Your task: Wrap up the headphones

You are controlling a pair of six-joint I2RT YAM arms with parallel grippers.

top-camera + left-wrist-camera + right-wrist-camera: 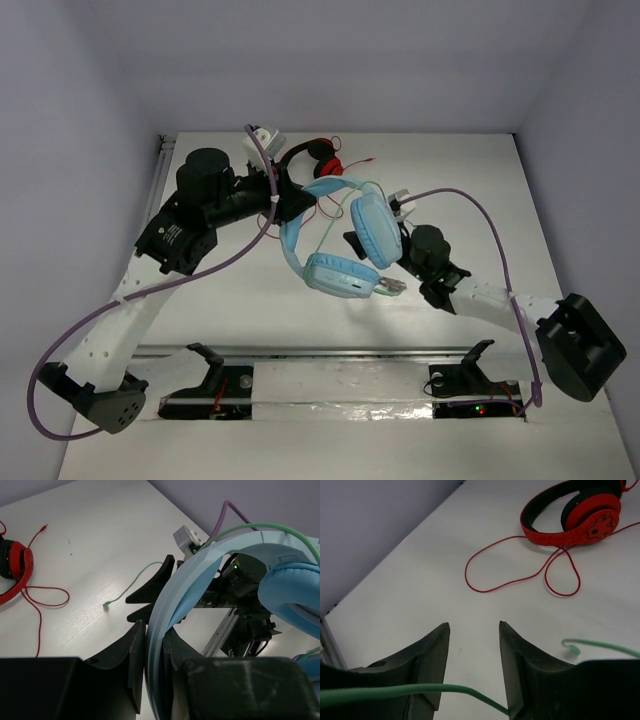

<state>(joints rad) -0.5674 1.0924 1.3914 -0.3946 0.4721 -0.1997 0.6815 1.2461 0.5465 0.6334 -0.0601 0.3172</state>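
2 headsets, 1 on the white counter (470, 180). Light-blue headphones (342, 272) held above mid-counter: smooth wide plastic headband, 2 padded oval earcups, 1 thin green cable (380, 692). Left gripper (154, 652) clamped tight on the headband. Right gripper (474, 665) jaws apart, cable crossing the gap, not pinched. Red-and-black headphones (570, 515) near the far edge, red cord looped.

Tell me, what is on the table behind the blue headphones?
Red headphones with a loose red cable lie behind the blue headphones. In the overhead view the left arm hides part of them.
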